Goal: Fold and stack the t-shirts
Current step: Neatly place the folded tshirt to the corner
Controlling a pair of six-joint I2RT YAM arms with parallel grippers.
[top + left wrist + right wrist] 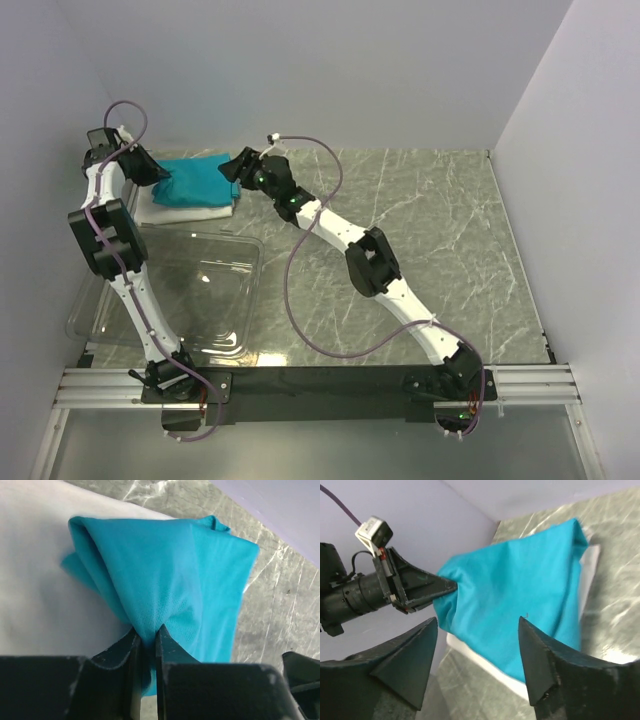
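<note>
Stacking step. Teal t-shirt (195,180) sits bunched on the folded white t-shirt (190,212), far left corner of the table (420,220). Left gripper (146,636) pinches a teal fold. Right gripper (477,623) has jaws wide, holding nothing. Next move likely calls for the left to let go, then smoothing the bunch flat.

Your left arm (112,245) rises from its base and reaches to the far left. The left gripper (147,632) is pinched tight on a fold of the teal t-shirt (170,565) (jaws nearly touching). Your right arm (370,262) stretches diagonally toward it, and the right gripper (477,625) faces the left one with its fingers spread wide, gripping nothing.
</note>
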